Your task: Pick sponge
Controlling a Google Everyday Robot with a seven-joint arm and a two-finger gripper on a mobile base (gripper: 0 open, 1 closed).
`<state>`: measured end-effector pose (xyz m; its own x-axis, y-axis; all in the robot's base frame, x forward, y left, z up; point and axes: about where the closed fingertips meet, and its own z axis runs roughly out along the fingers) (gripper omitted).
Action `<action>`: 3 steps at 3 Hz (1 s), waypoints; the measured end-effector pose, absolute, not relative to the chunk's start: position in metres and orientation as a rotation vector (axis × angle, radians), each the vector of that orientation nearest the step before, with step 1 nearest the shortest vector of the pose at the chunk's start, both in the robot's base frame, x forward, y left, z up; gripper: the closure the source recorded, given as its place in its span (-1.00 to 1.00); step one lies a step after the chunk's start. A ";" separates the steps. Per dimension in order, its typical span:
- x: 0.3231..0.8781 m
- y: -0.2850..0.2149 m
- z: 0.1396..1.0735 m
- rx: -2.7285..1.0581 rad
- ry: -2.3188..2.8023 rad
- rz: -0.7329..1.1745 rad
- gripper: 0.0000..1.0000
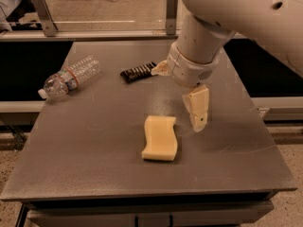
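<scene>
The sponge (pixel 160 138) is a pale cream-yellow foam block with wavy long sides. It lies flat on the grey table (pixel 94 145), a little in front of the middle. My gripper (pixel 197 111) hangs from the white arm and points down, just to the right of the sponge's far end and slightly above the tabletop. It does not touch the sponge and holds nothing.
A clear plastic bottle (pixel 68 77) lies on its side at the table's far left. A small dark ribbed bar (pixel 137 72) lies at the back, just left of the arm's wrist. A metal rail (pixel 94 30) runs behind the table.
</scene>
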<state>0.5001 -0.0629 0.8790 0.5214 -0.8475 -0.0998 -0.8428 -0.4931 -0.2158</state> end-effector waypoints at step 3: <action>0.454 -0.016 0.851 -2.911 0.582 -0.136 -1.00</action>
<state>0.4537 -0.0157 0.8507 0.9198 -0.3884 0.0558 -0.3730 -0.9096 -0.1831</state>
